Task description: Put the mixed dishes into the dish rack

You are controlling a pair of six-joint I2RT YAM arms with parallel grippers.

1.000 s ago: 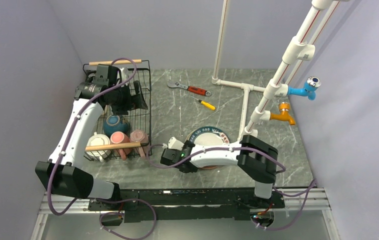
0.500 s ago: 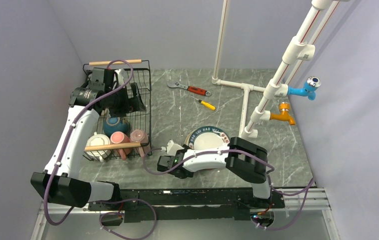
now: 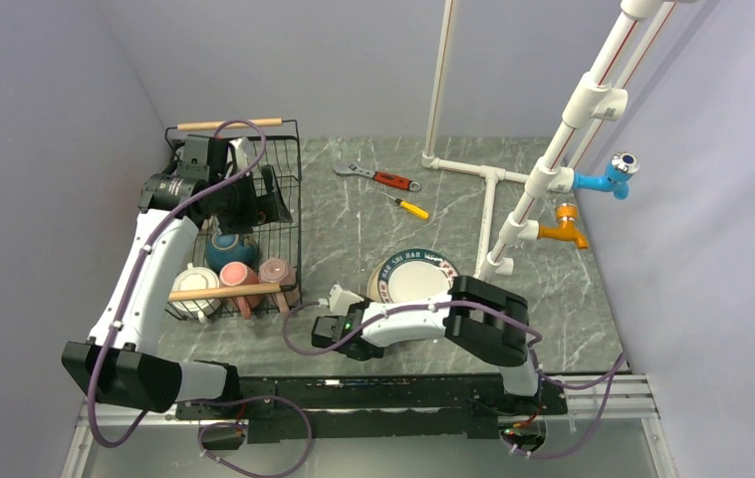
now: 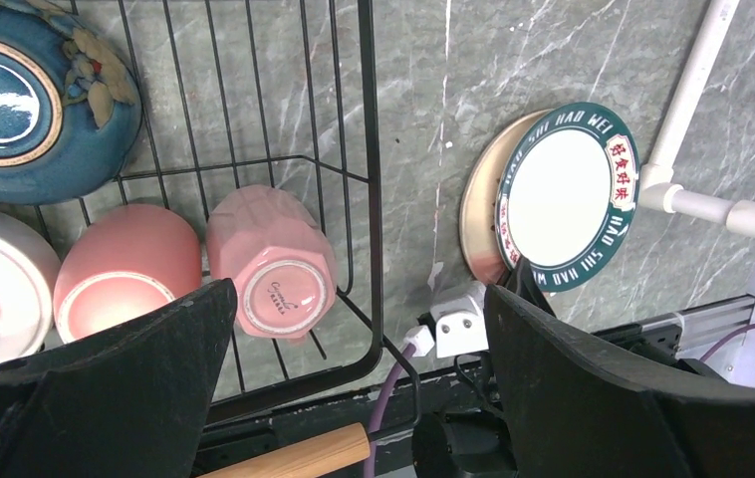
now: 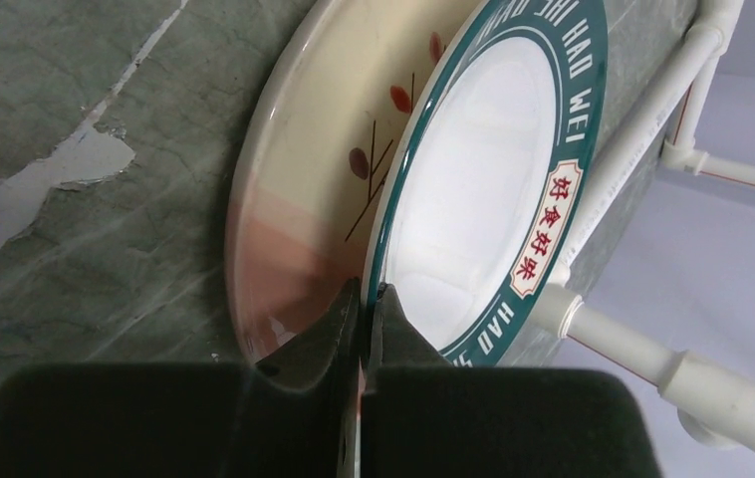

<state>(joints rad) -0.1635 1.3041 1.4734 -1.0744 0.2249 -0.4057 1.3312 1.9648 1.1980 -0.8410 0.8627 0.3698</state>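
Observation:
The black wire dish rack at the left holds a teal bowl, a white mug and two pink mugs. My left gripper hovers over the rack, open and empty. The lettered-rim plate lies on the cream plate on the table right of the rack. My right gripper is shut on the lettered plate's near left rim, one finger above it and one beneath.
A red-handled wrench and a yellow-handled screwdriver lie behind the plates. The white pipe frame stands close to the plates' right side, with a blue tap and an orange tap.
My right gripper has closed onto the lettered plate's rim, and its wrist has shifted a little left and nearer. The left arm shifted slightly, then held still.

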